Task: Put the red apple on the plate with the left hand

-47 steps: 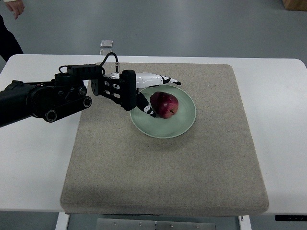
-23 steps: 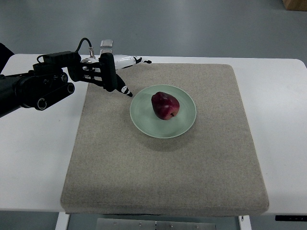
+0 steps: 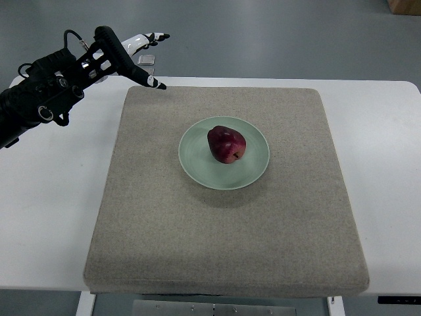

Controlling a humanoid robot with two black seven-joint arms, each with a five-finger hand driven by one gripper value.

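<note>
Back goes the left robot hand point(image 3: 135, 56) to eleven o'clock, fingers spread and empty, well apart from the dark red apple point(image 3: 226, 144) resting on the pale green round plate point(image 3: 254, 172).

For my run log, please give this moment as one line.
left robot hand: open, raised at far left | red apple: on plate | right: not visible

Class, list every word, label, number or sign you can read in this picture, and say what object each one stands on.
None can be read. The red apple, the plate, the mat and the table show no print. The left hand has black and white patches, not letters.
</note>
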